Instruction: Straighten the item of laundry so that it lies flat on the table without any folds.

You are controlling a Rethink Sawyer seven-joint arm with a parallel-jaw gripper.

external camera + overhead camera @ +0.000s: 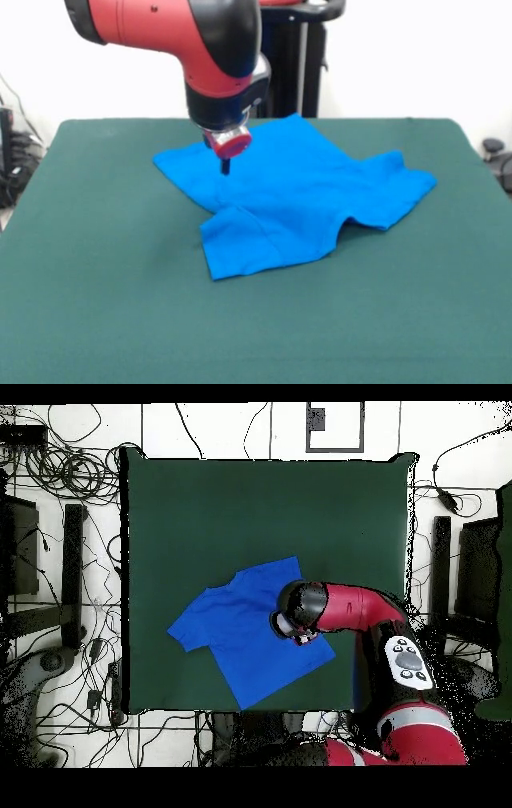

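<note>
One blue T-shirt (288, 196) – rumpled – on green table (104, 304).

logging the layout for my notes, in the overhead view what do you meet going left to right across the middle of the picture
Tangled cables on the floor → bare green table → blue T-shirt → gripper at the shirt's right part → red arm → the arm's grey button panel → table's right edge.

plain bright blue T-shirt (296, 192), dark green table (104, 296), red-black arm (176, 32)
</note>
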